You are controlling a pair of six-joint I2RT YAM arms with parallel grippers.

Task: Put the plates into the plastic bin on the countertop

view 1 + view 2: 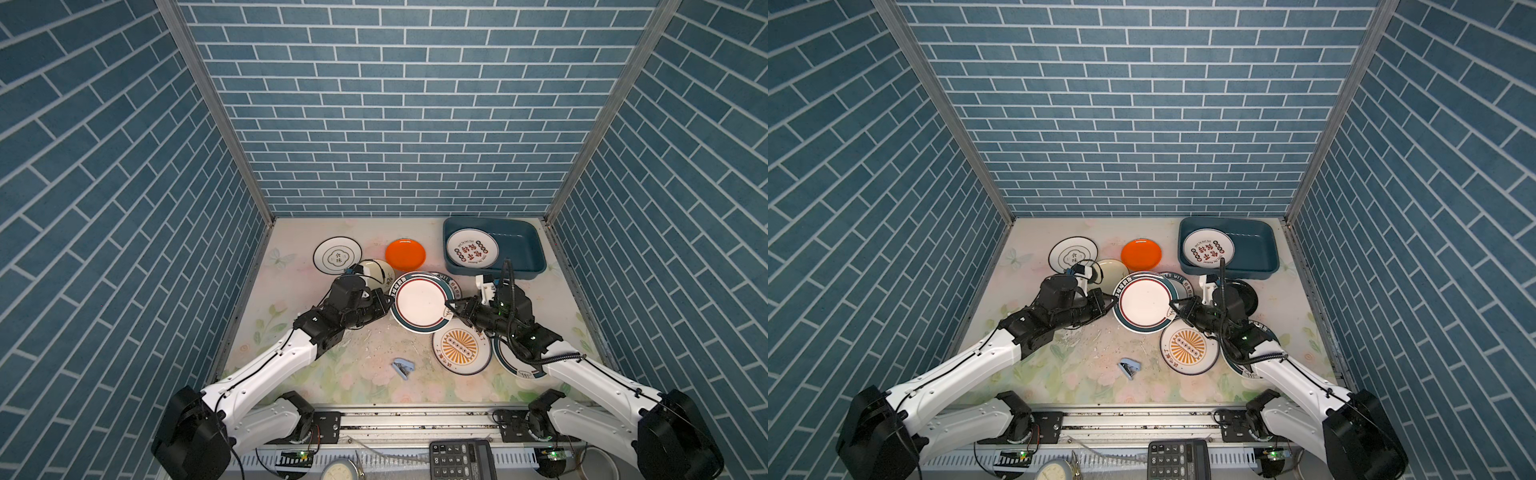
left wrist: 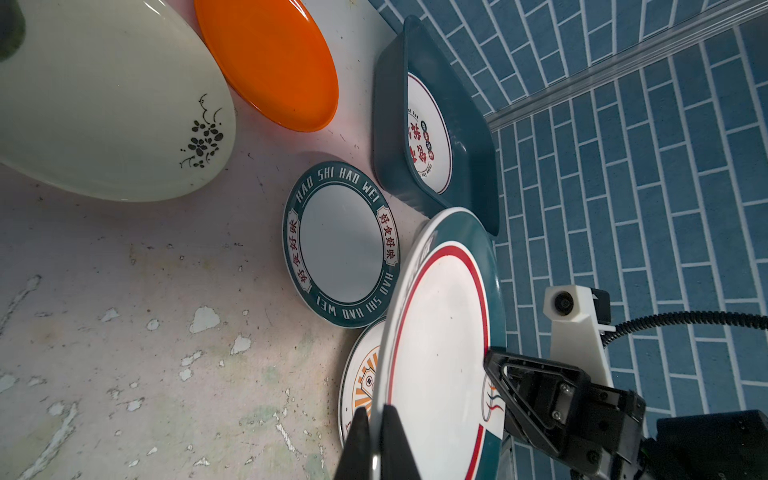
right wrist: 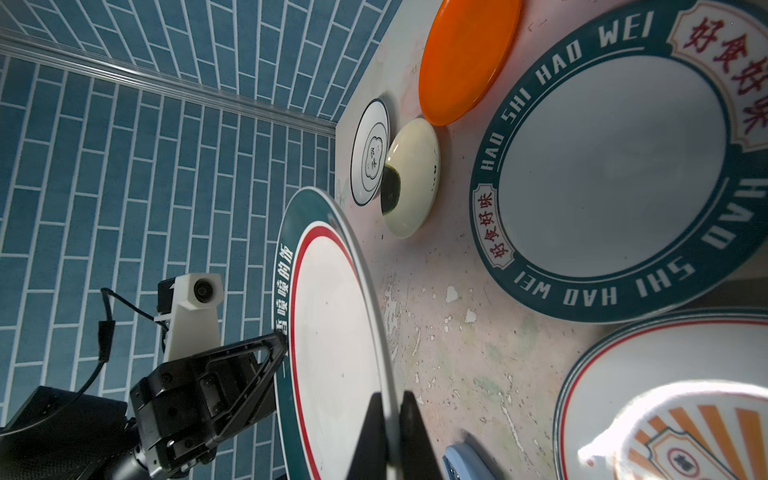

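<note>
A white plate with a teal rim and red ring (image 1: 419, 302) (image 1: 1144, 301) hangs above the countertop (image 1: 353, 374), gripped from both sides. My left gripper (image 1: 390, 300) (image 2: 376, 409) is shut on its left rim. My right gripper (image 1: 449, 305) (image 3: 388, 395) is shut on the opposite rim. The teal plastic bin (image 1: 517, 243) (image 2: 395, 104) stands at the back right and holds one white plate with red lettering (image 1: 472, 248). On the countertop lie an orange plate (image 1: 405, 254), a cream plate (image 1: 380, 270), a black-ringed white plate (image 1: 337, 255), a lettered teal-rim plate (image 2: 340, 245) and a sunburst plate (image 1: 461, 351).
Another teal-rimmed plate (image 1: 511, 361) lies under my right arm, and a black plate (image 1: 1246, 293) sits just in front of the bin. A small blue stapler-like object (image 1: 403, 368) lies near the front middle. Brick-pattern walls close in three sides.
</note>
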